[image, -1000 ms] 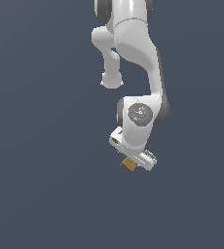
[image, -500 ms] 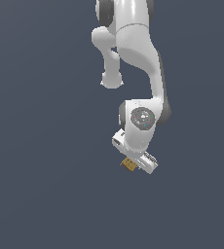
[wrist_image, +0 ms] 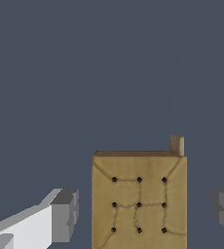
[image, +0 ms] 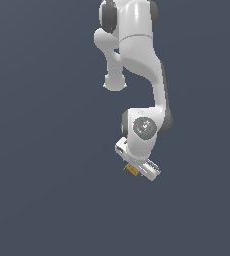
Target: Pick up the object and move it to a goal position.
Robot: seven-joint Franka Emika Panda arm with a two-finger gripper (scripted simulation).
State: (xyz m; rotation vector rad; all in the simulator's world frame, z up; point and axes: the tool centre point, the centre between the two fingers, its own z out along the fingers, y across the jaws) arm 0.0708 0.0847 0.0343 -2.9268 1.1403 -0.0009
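the claw (wrist_image: 143, 214) stands apart, its two grey pads (wrist_image: 65, 215) showing on either side of the object (wrist_image: 139, 202) with a clear gap between each pad and the block's sides. nothing is clamped. in the wrist view the object is a tan, cardboard-coloured block with a grid of nine dark specks on its upper face and a small tab sticking up at one back corner; it sits squarely between the pads, so the claw looks lined up to straddle it before closing.

in the exterior view the white arm (image: 137, 55) reaches down from the top of the frame, its wrist bent so the claw (image: 137, 170) points at the plain dark counter (image: 47, 200). the object (image: 131, 169) peeks out as a small tan patch at the claw's lower edge, on the exterior view's left of the hand. it seems to rest on the counter, though no shadow confirms that.

by my judgement the pick is at the pre-grasp step. no goal marker is visible.
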